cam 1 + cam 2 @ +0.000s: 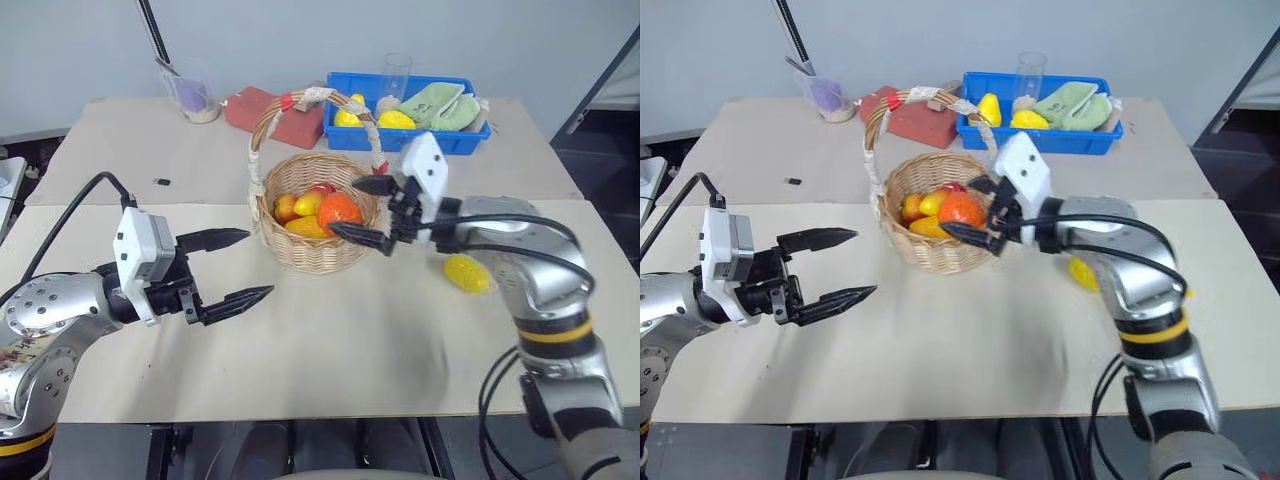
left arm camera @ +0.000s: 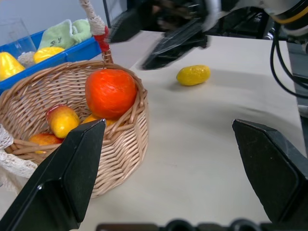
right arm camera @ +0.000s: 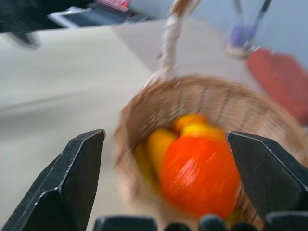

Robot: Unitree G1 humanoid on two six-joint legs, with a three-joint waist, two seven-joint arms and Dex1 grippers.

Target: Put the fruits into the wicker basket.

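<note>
Left eye view: my right gripper (image 1: 372, 212) sits just right of centre in the frame, fingers spread wide with nothing between them, poised at the near rim of the wicker basket (image 1: 312, 252). From that placement I judge the orange (image 1: 340, 210) has been let go there: it rests high on the pile, against the rim on the side nearest my fingers, with the mango (image 1: 309, 202) and other small fruits tucked behind and below it. My left gripper (image 1: 234, 265) hangs over the bare table (image 1: 330, 350) in the lower left of the frame, also wide open and empty, held just left of the basket so it does not crowd the other arm. The basket stands in the middle of the frame, its tall taped handle (image 1: 300, 100) arching up toward the top, so any approach has to come in from the side of that arch, which is why my right hand reaches in low across the rim. One yellow oval fruit (image 1: 468, 273) lies on the table right of centre, beside my right forearm and apart from the basket; I take that as the piece left to fetch. The blue tray (image 1: 466, 146) at the upper right holds a green cloth (image 1: 438, 105) and some yellow items, and whether those belong to the job I cannot tell. In the right wrist view the orange sits between my spread fingertips, inside the basket.
</note>
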